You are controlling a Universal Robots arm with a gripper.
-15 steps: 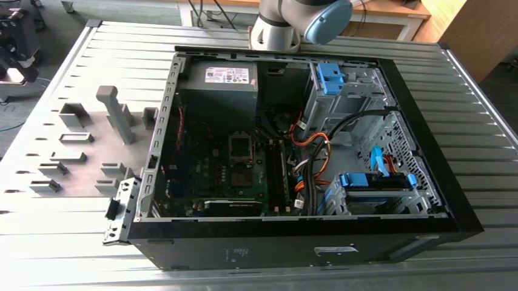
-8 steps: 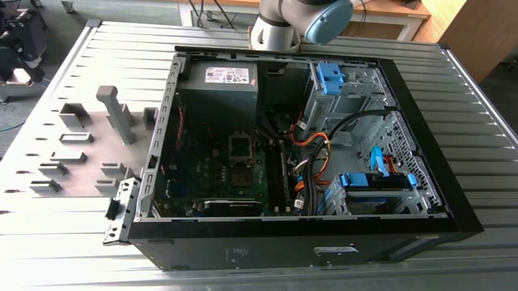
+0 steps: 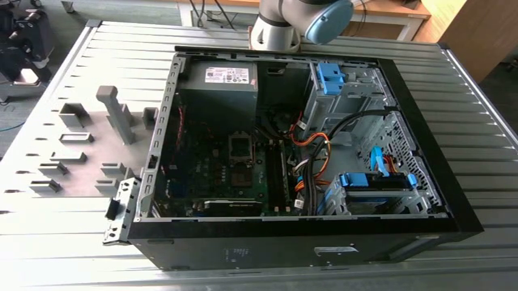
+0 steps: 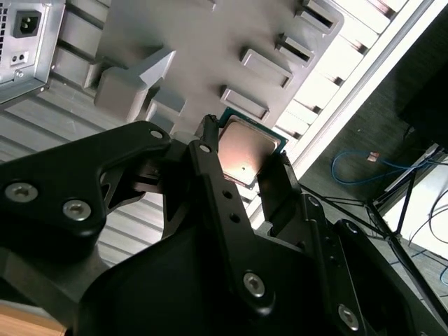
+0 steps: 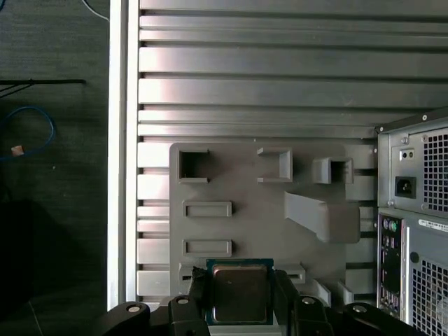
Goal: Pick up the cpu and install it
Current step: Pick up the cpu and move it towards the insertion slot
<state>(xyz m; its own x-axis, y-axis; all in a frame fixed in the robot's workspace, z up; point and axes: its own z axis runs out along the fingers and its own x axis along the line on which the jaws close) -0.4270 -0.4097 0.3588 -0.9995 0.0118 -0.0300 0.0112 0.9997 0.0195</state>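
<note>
We see the cpu (image 5: 239, 292) pinched by its edges between the two black fingers of the hand (image 4: 243, 159), which is closed on it, silvery top up. It sits over the grey holder plate (image 5: 280, 231); we cannot tell if they touch. The plate lies on the slatted tabletop (image 5: 259, 70), beside the computer case (image 5: 414, 231).

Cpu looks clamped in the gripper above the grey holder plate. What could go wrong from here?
1. In the first wrist view the gripper pinches the cpu only by its thin edges, so it may slip or tilt.
2. In the exterior view the socket sits deep inside the open case, beside loose cables. The gripper could snag them or hit the case walls.
</note>
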